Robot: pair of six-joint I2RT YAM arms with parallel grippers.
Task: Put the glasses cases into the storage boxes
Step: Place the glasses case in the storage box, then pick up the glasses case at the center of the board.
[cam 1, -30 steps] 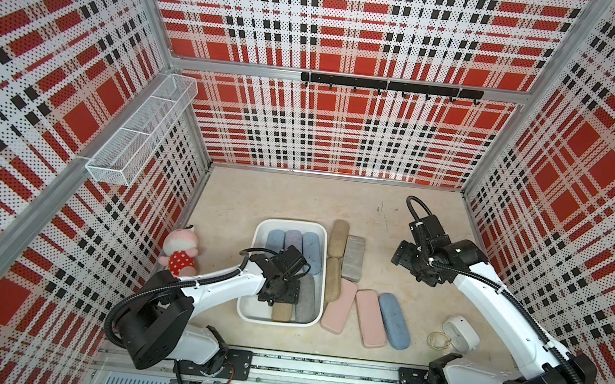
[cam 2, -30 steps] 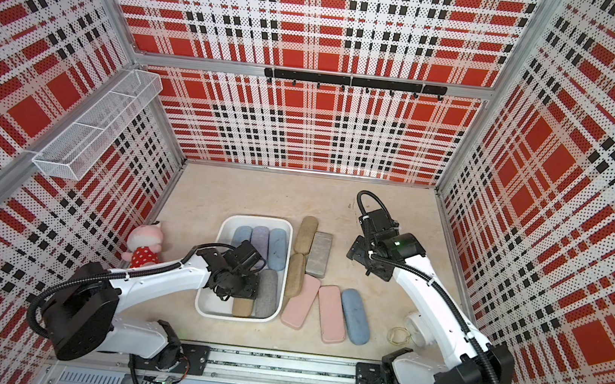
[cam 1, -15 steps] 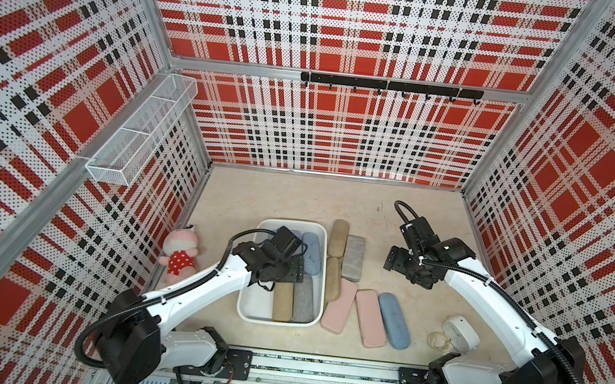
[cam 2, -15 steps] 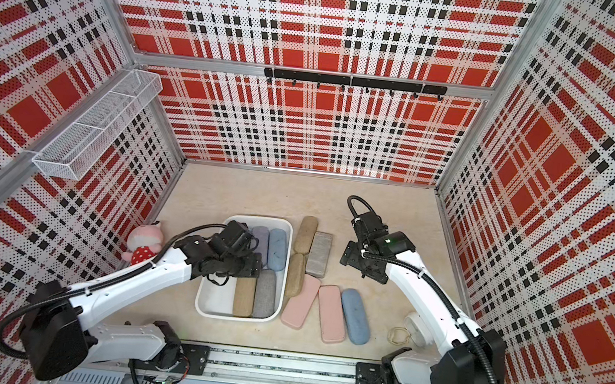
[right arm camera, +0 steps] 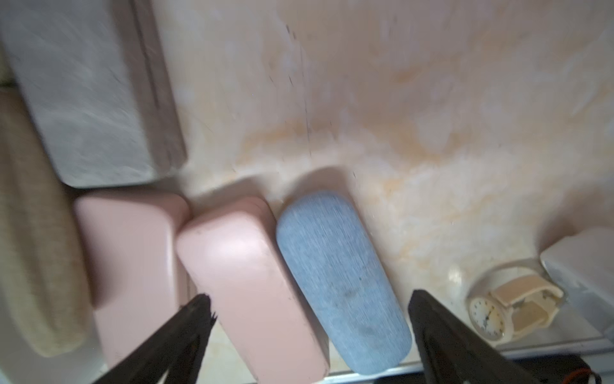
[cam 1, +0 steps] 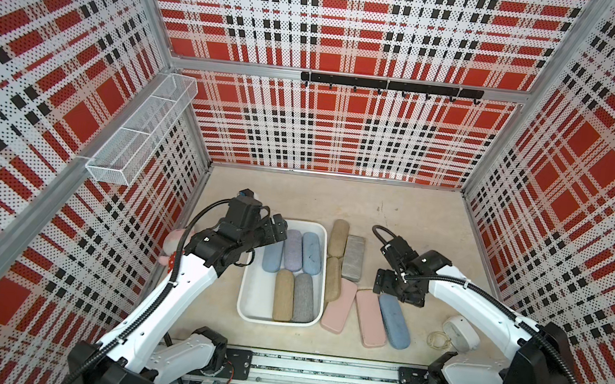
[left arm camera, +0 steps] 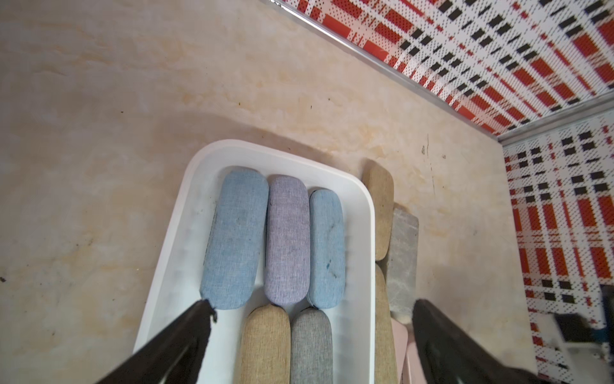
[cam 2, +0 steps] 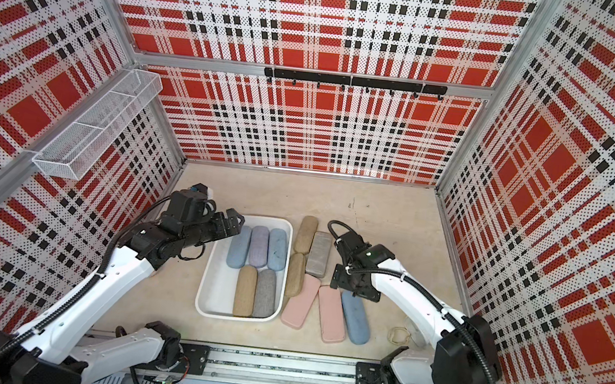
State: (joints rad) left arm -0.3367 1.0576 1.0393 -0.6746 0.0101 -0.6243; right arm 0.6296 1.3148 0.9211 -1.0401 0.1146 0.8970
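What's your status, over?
Left tool, right tool open, empty. Five cases in tub; six cases outside on table. Nothing blocking.

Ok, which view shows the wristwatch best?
Right wrist view: the cream wristwatch shows dial and strap close up, slightly blurred. In both top views it is only a small pale loop; the left wrist view misses it.

Woven cloth blue case, smooth matt pink case, smooth white plastic tub, marbled matt tabletop
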